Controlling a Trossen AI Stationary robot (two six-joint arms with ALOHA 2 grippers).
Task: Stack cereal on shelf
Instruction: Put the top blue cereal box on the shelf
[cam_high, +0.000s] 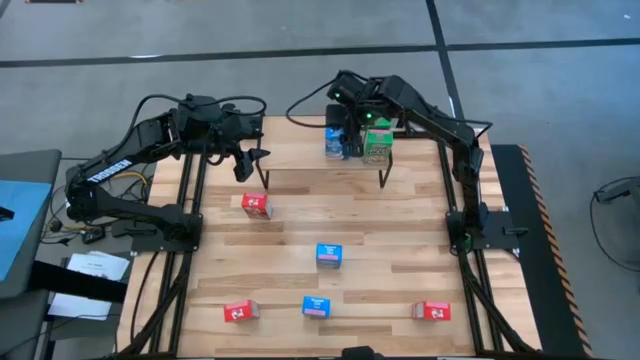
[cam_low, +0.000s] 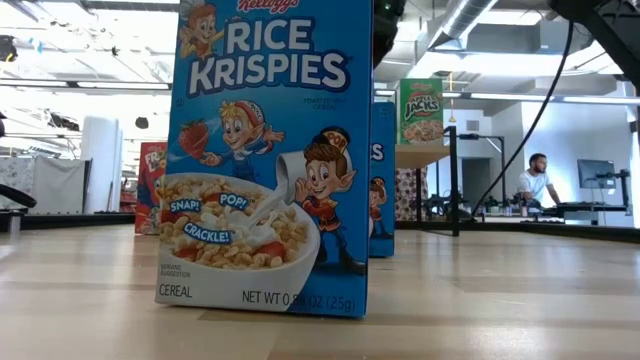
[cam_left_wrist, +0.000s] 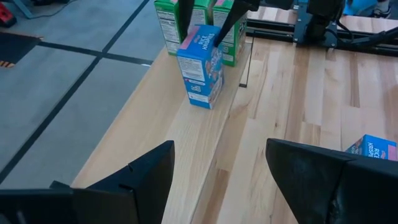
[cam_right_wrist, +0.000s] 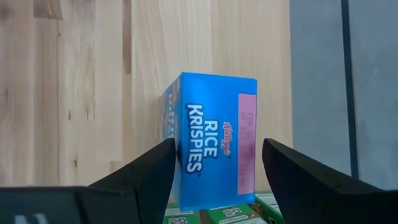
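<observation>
Atop shelf (cam_left_wrist: 186, 130), blue cereal box (cam_left_wrist: 200, 65) stands upright, long axis vertical.

three red boxes (cam_high: 256, 205), three blue boxes (cam_high: 328, 255), three green boxes (cam_high: 377, 143)

Even, bright overhead light falls on the bench (cam_high: 330, 225) in the high view, with only short soft shadows under the boxes and no strong glare on the wood. In the low view the room behind is washed out by ceiling lights and bright windows at far left, the near blue cereal box (cam_low: 268, 150) is sharp, and the bench surface closest to the camera is blurred. In both wrist views the dark fingers (cam_left_wrist: 311, 177) at the near edge are soft and out of focus, while the wood and boxes beyond are clear.
</observation>
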